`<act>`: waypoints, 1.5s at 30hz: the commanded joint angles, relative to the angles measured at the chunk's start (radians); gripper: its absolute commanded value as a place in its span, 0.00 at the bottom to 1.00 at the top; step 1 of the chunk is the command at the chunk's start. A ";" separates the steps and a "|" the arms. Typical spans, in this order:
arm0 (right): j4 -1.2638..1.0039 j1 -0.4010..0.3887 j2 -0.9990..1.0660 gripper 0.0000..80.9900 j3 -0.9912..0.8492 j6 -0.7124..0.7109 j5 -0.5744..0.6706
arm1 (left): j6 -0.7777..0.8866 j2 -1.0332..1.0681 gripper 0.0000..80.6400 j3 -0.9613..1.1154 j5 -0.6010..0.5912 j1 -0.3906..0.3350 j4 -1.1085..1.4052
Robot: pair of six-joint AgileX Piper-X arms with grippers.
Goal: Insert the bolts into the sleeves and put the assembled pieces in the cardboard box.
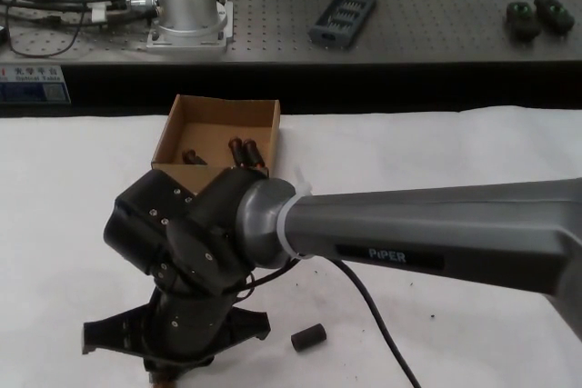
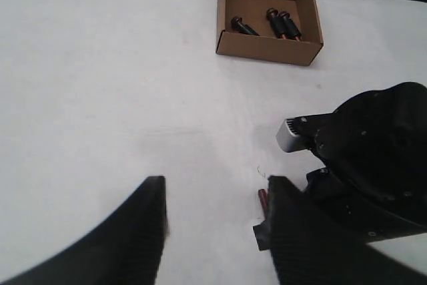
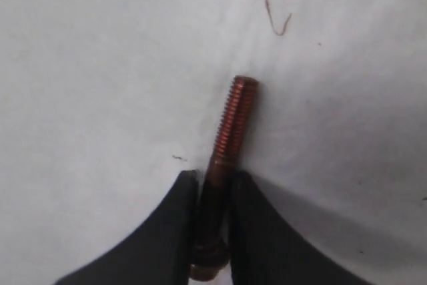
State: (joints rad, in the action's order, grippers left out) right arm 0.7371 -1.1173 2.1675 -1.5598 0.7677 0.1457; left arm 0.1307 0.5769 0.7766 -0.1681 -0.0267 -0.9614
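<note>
Bolt (image 3: 230,125) sits clamped in the right gripper (image 3: 215,178), seemingly resting on cloth (image 3: 100,65).

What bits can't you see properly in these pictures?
- Bolt head: in the right wrist view, it is pinched in the right gripper and blurred.
- Pieces in the box: in the high view, the arm covers the near corner, so they can't be counted.
- Sleeve: in the high view, it is too small to see its hole.
</note>
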 commanded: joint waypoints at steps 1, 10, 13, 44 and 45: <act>0.026 -0.010 0.040 0.05 0.009 -0.060 0.022 | 0.005 -0.007 0.43 0.002 -0.003 -0.004 0.021; 0.117 0.002 -0.045 0.06 0.006 -0.709 -0.050 | -0.006 -0.007 0.43 0.002 -0.003 -0.004 0.044; 0.120 0.002 -0.075 0.06 0.006 -0.986 -0.047 | -0.016 -0.007 0.43 0.002 -0.003 -0.004 0.058; 0.117 0.196 -0.344 0.31 0.117 -0.921 -0.110 | -0.540 0.198 0.46 0.002 -0.292 -0.116 0.083; 0.114 0.226 -0.367 0.31 0.149 -0.893 -0.090 | -0.572 0.230 0.48 0.002 -0.287 -0.137 0.088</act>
State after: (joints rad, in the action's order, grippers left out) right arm 0.8422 -1.0036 1.8988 -1.5042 -0.2185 0.0000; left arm -0.3372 0.7122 0.7755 -0.4201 -0.1086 -0.8990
